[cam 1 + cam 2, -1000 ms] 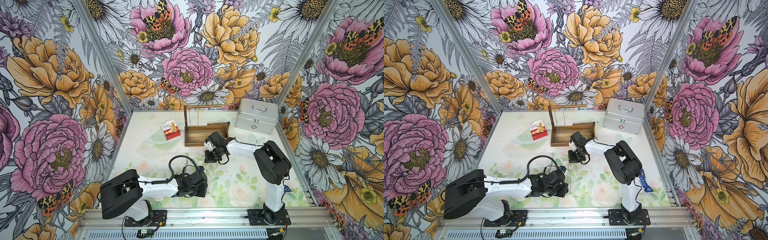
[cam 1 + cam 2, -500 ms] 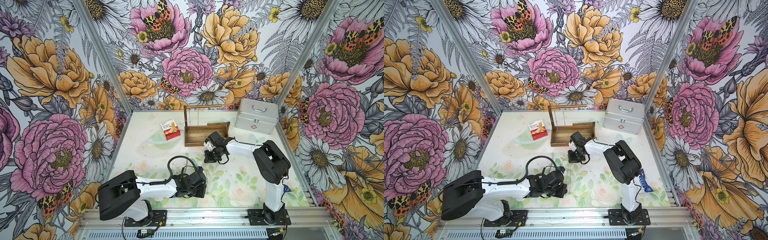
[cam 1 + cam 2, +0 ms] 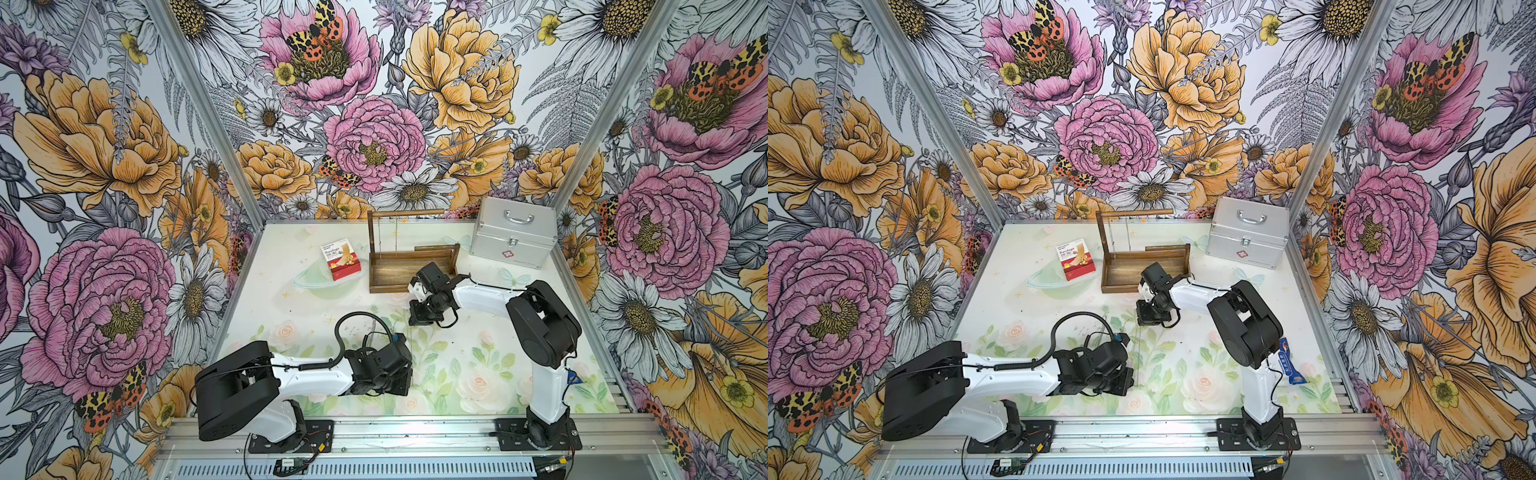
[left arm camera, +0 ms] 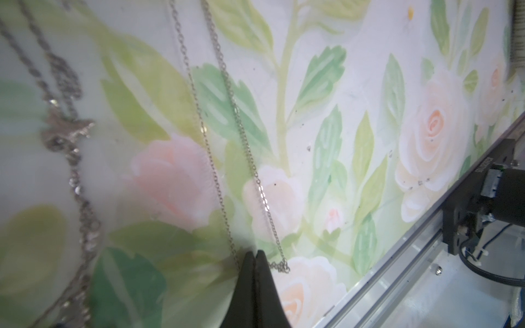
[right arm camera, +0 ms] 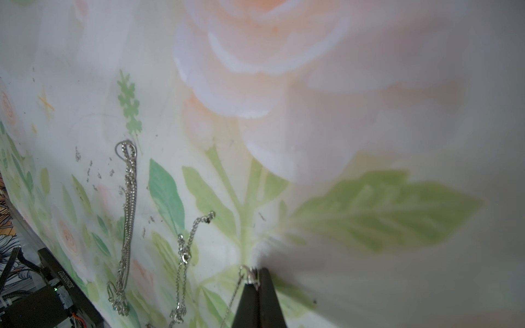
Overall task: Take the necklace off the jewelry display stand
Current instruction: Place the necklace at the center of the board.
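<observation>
Laying the necklace [image 4: 259,181] on the bench [image 3: 478,332], off the stand [image 3: 390,288], was judged underway; it was pinched by closed left hand [image 4: 254,255] and right hand [image 5: 257,274]; release was needed next.

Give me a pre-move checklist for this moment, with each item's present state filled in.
1. Left gripper shut on the necklace chain: ok, the chain runs into its closed tips.
2. Right gripper shut on a clasp: ok.
3. Both grippers hold the same necklace: cannot tell; only a faint line joins them in both top views.
4. Held chain clear of the jewelry display stand: ok, both grippers are over the open table.
5. Stand's top rod bare: not ok, hanging chains are on it.
6. Loose chains lying on the table are free of the held one: cannot tell.
</observation>
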Controlling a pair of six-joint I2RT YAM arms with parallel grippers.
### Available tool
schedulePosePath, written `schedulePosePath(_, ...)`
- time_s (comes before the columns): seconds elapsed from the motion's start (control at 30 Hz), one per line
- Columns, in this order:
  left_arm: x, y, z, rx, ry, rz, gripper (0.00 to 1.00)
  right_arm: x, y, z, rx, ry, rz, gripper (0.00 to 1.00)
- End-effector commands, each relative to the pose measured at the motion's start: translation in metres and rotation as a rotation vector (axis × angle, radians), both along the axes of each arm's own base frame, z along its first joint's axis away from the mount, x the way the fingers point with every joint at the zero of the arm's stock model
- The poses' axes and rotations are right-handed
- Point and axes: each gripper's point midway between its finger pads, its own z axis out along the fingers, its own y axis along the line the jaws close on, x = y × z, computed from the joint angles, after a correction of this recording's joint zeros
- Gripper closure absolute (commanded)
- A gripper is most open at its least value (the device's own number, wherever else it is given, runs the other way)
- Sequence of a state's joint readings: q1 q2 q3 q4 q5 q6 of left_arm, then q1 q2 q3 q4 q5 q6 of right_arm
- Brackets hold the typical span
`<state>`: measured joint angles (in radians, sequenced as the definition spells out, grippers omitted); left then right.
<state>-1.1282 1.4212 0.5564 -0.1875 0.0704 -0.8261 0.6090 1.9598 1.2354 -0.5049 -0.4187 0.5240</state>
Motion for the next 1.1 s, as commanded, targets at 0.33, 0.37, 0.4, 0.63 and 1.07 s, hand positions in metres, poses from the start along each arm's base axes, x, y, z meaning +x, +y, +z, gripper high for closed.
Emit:
schedulePosePath(0.33,0.0,0.005,-0.002,0.043,-0.01,-0.007,0.99,0.004,0.003,0.007,0.024,-0.008,-0.004,0.91)
schedulePosePath(0.37,0.0,0.005,-0.002,0.045,-0.009,-0.009,0.99,0.003,0.003,0.008,0.025,-0.008,-0.001,0.9)
schedulePosePath(0.4,0.0,0.005,-0.002,0.046,-0.008,-0.009,0.99,0.003,0.003,0.008,0.026,-0.008,-0.002,0.9)
schedulePosePath(0.63,-0.001,0.002,-0.001,0.043,-0.01,-0.013,0.99,0.003,0.003,0.011,0.03,-0.016,0.0,0.88)
schedulePosePath(1.07,0.001,-0.003,0.004,0.029,-0.014,-0.014,0.97,0.004,0.0,0.017,0.041,-0.034,-0.007,0.83)
